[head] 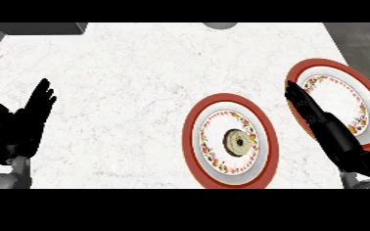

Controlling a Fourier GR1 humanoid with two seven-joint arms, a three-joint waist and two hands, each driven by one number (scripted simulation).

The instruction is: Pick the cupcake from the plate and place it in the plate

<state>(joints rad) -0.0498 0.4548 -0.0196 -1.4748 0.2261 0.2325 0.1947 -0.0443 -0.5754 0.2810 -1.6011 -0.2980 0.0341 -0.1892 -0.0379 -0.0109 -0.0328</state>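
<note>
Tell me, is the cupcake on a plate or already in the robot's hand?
On a plate. The cupcake sits in the middle of the nearer plate; the right hand is open beside it, not touching.

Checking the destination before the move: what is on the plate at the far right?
Nothing shows on the far-right plate; the right hand, fingers straight, covers its left edge. The cupcake sits on the nearer plate.

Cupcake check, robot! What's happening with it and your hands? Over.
Left hand open, resting at left edge. Right hand open, over far-right plate. Cupcake sits untouched on near plate. Nothing between hand and cupcake.
</note>
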